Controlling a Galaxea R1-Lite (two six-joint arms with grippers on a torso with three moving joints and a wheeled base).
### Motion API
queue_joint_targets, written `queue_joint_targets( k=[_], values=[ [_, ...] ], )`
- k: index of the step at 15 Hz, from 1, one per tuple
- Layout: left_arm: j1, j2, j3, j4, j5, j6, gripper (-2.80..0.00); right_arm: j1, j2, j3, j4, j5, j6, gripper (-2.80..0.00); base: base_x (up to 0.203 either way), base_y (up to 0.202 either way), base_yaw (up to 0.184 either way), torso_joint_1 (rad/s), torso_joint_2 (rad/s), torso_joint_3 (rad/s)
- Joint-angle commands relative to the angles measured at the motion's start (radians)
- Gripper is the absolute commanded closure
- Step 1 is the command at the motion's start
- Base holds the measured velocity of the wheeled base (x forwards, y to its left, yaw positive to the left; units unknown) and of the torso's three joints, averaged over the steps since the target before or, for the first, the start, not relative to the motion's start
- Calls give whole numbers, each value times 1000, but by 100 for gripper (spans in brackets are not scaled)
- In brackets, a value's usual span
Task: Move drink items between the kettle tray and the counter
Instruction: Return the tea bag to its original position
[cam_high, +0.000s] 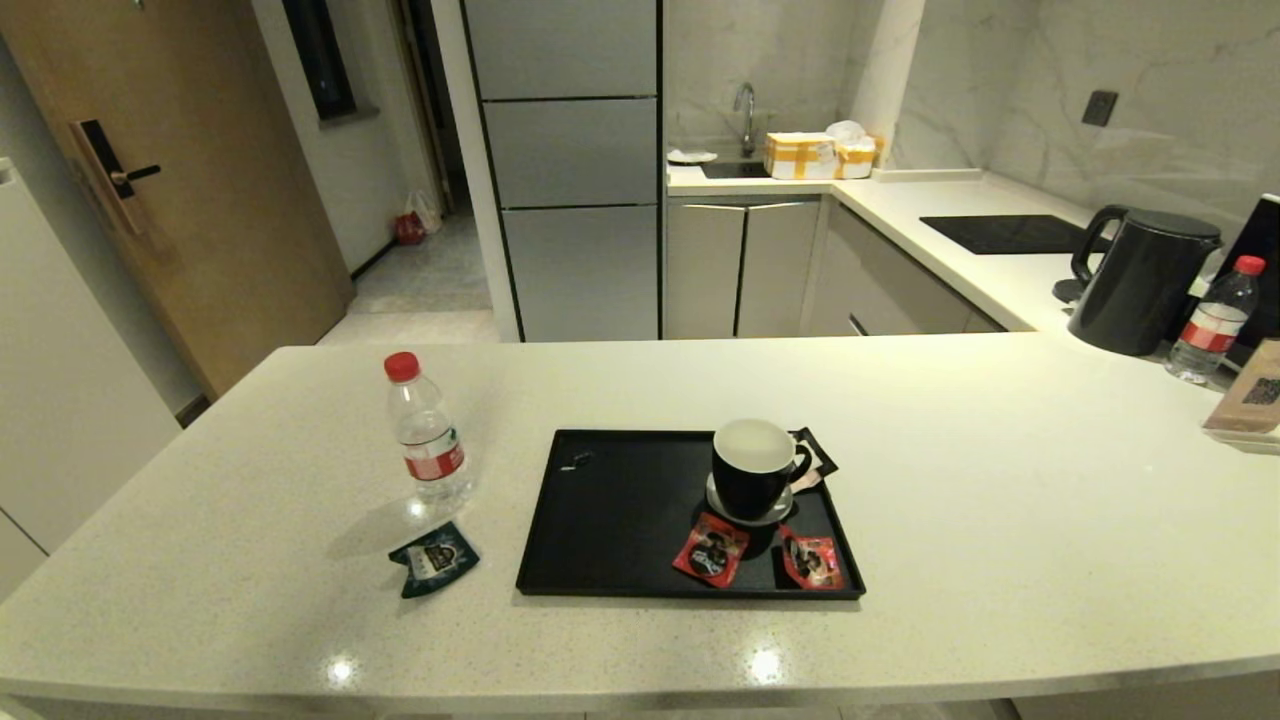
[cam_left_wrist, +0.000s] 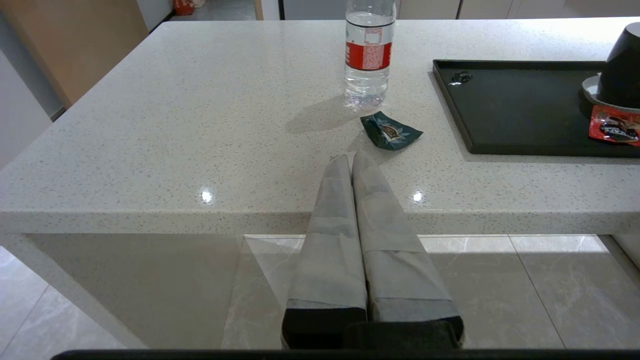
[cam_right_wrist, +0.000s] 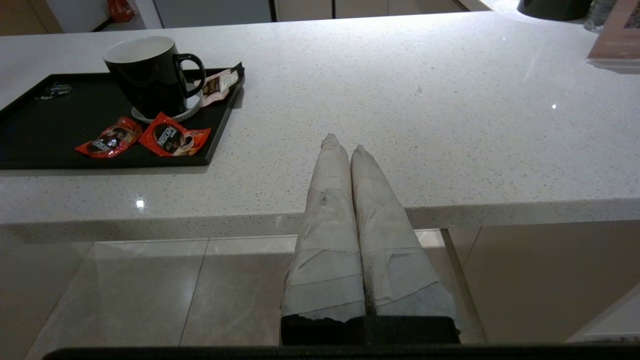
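Observation:
A clear water bottle (cam_high: 428, 440) (cam_left_wrist: 367, 55) with red cap and red label stands on the speckled off-white counter (cam_high: 1000, 480), left of the black kettle tray (cam_high: 610, 520) (cam_left_wrist: 520, 110) (cam_right_wrist: 45, 130). The dark teal sachet (cam_high: 434, 560) (cam_left_wrist: 391, 131) lies flat on the counter just in front of the bottle. My left gripper (cam_left_wrist: 351, 159) is shut and empty, hanging at the counter's near edge a little short of the sachet. My right gripper (cam_right_wrist: 344, 145) is shut and empty, at the near edge to the right of the tray. Neither gripper shows in the head view.
On the tray stand a black mug (cam_high: 755, 468) (cam_right_wrist: 147, 75) on a saucer, two red sachets (cam_high: 712, 548) (cam_high: 812, 560) and a pale sachet (cam_right_wrist: 219, 84). A black kettle (cam_high: 1140, 280), a second bottle (cam_high: 1212, 322) and a card stand (cam_high: 1250, 400) occupy the far right.

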Motion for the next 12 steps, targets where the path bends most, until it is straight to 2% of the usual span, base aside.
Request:
queue_joint_targets(
  k=[1,12],
  values=[
    [0,1,2,0,1,0,0,1,1,0,0,0,0,0,0,0,0,0,0,0],
    [0,3,2,0,1,0,0,1,1,0,0,0,0,0,0,0,0,0,0,0]
  ],
)
